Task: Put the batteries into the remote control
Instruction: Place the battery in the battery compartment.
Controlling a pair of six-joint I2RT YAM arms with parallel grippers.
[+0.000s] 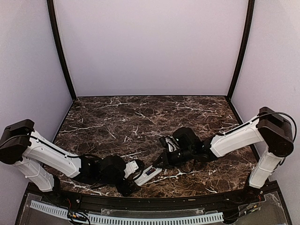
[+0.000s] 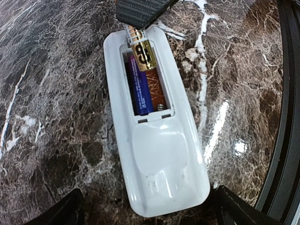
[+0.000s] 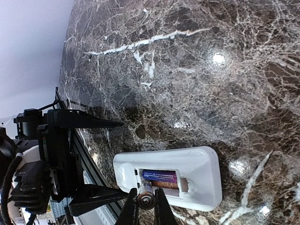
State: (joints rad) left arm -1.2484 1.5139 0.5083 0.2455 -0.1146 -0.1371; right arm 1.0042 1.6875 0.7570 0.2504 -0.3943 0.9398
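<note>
Nearest, at the bottom of the left wrist view, the left hand (image 2: 150,210) is spread open. Its two dark fingers sit at the lower corners of the frame, either side of the remote control (image 2: 159,164). That looks like a guard against sliding, though I cannot tell whether either finger touches it.

The remote lies back-up on the table (image 2: 56,93) in the middle of that frame, just ahead of the left hand and near the bottom centre of the top view. It is slim, white and glossy, with its back cover off and the compartment open.

One blue-purple battery (image 2: 140,91) lies flat in the left-hand slot. The slot beside it shows a bare spring at its lower end.

Further up, the right hand (image 3: 146,204) is closed on a gold battery (image 2: 143,54), pinching it by one end. The battery is tilted, with its lower end dipping into the empty slot — probably angled so it can be pressed down against the spring.

Beyond is only dark veined marble.
</note>
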